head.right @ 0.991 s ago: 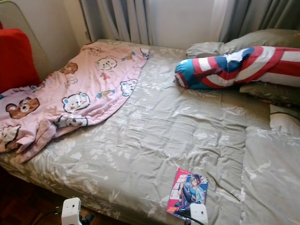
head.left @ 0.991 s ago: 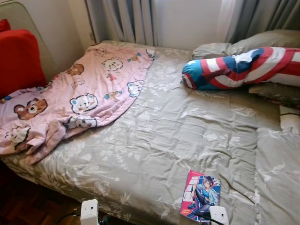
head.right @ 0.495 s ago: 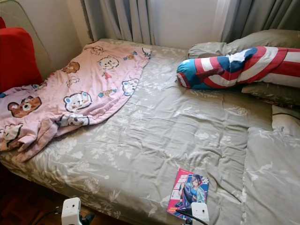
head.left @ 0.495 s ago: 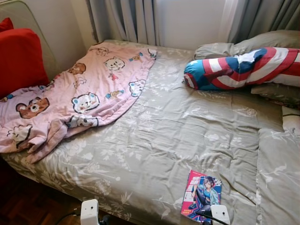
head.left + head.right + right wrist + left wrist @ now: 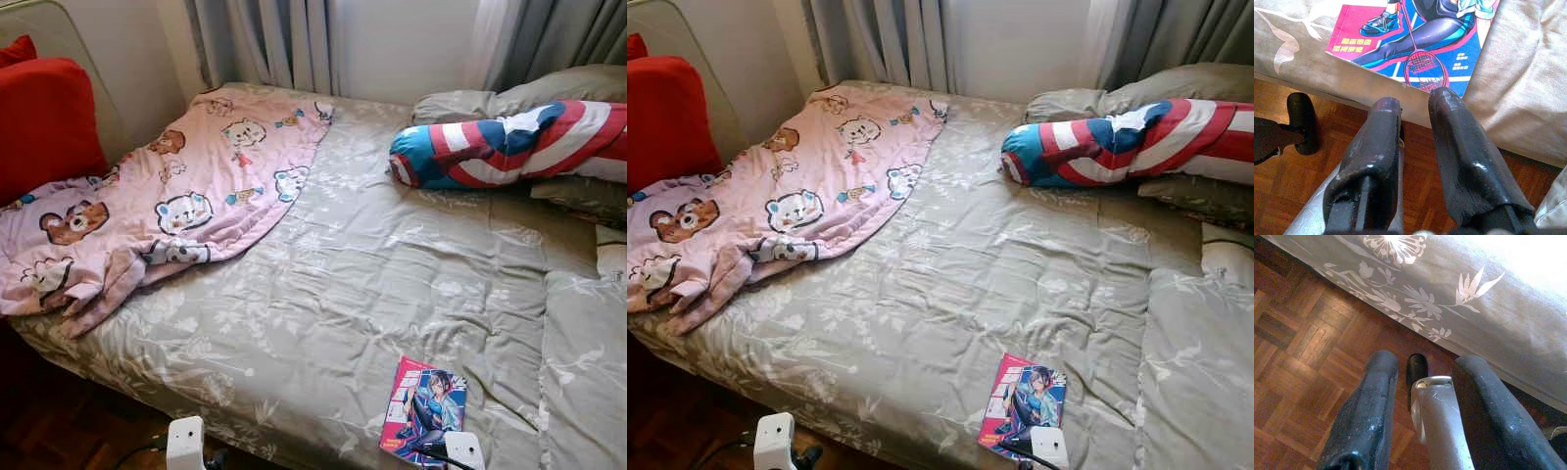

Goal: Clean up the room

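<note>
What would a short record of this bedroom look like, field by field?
place: bed with grey floral cover, wooden floor below
near edge: comic book lying flat
left side: pink bear blanket, crumpled; red cushion beside it
head end: striped bolster across grey pillows
right gripper: open, just short of the book
left gripper: open, over floor by bed edge

Magazine (image 5: 424,410) on bed (image 5: 392,284) near front edge, blanket (image 5: 167,196) left, bolster (image 5: 500,142) prob. on pillows back-right.

Glossy comic book (image 5: 1415,39), matt cloth bedspread (image 5: 392,284)
</note>
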Motion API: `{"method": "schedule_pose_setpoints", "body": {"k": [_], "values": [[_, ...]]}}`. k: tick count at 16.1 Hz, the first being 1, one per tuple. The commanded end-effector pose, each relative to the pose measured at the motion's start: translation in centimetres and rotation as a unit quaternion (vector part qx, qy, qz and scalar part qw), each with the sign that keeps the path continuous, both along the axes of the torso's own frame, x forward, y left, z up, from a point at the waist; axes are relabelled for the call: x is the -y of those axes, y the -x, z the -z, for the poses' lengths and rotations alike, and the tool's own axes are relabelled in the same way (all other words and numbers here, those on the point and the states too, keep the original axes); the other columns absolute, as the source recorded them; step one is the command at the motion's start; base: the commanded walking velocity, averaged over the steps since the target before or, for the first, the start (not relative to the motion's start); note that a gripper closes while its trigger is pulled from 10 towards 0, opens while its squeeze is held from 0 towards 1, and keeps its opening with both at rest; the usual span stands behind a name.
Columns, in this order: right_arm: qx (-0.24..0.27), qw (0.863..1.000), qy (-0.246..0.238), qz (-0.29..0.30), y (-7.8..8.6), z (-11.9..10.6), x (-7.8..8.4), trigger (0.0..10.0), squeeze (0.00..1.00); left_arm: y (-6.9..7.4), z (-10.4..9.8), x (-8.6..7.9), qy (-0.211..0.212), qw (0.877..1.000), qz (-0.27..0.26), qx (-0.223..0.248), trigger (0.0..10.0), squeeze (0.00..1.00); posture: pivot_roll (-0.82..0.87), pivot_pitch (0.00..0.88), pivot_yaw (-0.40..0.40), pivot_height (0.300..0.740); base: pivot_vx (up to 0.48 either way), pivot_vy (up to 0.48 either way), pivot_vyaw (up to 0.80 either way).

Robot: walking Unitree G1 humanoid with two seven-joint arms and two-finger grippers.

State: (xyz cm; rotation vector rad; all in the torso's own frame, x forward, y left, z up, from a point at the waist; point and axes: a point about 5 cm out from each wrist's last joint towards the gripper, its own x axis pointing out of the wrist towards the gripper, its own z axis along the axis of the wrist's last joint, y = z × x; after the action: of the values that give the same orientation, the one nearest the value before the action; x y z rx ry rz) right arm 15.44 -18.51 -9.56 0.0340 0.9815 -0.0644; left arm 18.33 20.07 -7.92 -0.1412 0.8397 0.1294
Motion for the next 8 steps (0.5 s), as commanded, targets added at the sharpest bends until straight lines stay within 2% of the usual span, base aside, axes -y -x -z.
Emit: {"method": "schedule_pose_setpoints", "body": {"k": [1,3,8], "values": [[-0.005,1.000,-0.002,-0.004,0.34,0.14,-0.09,10.0,0.00,0.44,0.18,-0.31,-0.009,1.000,0.006,-0.009,10.0,0.00,0.01,0.060,0.030,0.740,0.000,0.000,0.00],[-0.006,1.000,-0.002,-0.003,0.31,0.14,-0.10,10.0,0.00,0.38,0.15,-0.29,-0.008,1.000,0.006,-0.008,10.0,0.00,0.01,0.060,0.030,0.740,0.000,0.000,0.00],[-0.006,1.000,-0.002,0.000,0.19,0.10,-0.08,10.0,0.00,0.25,0.09,-0.27,-0.009,1.000,0.007,-0.007,10.0,0.00,0.01,0.071,0.029,0.740,0.000,0.311,0.00]]}}
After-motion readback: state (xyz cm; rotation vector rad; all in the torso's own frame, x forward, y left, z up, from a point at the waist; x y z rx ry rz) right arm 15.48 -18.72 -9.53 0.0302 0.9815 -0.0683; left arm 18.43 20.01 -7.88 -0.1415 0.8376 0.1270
